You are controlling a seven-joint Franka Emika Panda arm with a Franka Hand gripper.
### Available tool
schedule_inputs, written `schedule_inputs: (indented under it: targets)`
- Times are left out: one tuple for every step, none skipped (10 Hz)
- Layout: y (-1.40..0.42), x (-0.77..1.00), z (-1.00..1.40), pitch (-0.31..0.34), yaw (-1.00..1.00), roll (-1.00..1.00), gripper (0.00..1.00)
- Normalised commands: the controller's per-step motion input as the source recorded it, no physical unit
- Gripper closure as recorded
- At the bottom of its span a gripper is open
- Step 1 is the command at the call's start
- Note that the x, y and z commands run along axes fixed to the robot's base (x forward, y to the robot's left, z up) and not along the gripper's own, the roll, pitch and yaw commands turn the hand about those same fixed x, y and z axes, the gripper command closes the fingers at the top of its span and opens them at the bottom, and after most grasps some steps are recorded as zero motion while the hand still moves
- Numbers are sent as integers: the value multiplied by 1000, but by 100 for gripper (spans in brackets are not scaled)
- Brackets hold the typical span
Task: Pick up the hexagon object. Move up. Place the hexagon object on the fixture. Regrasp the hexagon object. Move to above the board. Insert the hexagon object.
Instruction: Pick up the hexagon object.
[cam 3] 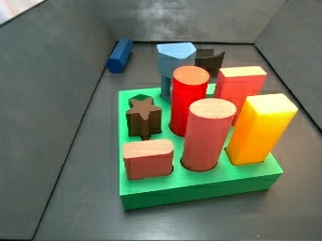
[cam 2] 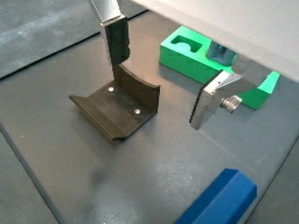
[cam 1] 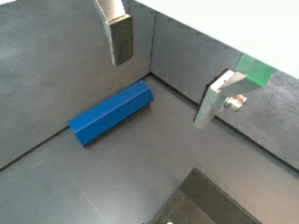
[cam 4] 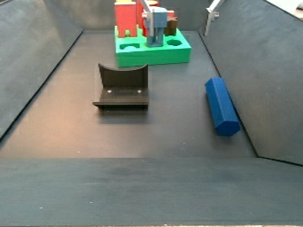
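The hexagon object is a long blue prism lying flat on the dark floor, seen in both wrist views (cam 1: 111, 114) (cam 2: 219, 199) and in both side views (cam 3: 120, 54) (cam 4: 221, 105). My gripper (cam 1: 167, 70) (cam 2: 163, 74) is open and empty, hanging above the floor between the blue prism and the fixture, touching neither. Its fingers (cam 1: 121, 39) (cam 2: 211, 101) stand wide apart. The fixture (cam 2: 117, 109) (cam 4: 122, 86) stands empty on the floor. The green board (cam 3: 138, 193) (cam 4: 172, 55) (cam 2: 187, 57) holds several coloured pieces.
Grey walls enclose the floor on all sides; the blue prism lies close to one wall (cam 4: 254, 80). On the board stand tall red (cam 3: 189, 89), pink (cam 3: 210, 132) and yellow (cam 3: 258, 127) pieces and a dark star piece (cam 3: 146, 115).
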Motion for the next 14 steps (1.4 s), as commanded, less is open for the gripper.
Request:
schedule_inputs:
  targets:
    - [0,0,-111,0,0,23,0]
    - [0,-846,-286,-213,-200,67,0]
    - [46,-871,-683,-150,-14,126,0]
    - [31,-957,-791,-210,-3,70,0]
    - [151,-789,-874,-210,0,34,0]
    - [231,-629,-917,-204,0,31,0]
    - [240,-511,-940,-196,0,31,0]
    - [174,-371,-829,-236,0,10,0]
    - [91,-314,-766,-260,0,0,0]
    - [34,-271,-829,-227,-51,0,0]
    - [34,-294,-863,-211,-74,17,0]
    - [23,-271,-917,-186,-51,43,0]
    - [0,-126,-974,-149,-37,61,0]
    - [0,-14,-1000,-124,-43,63,0]
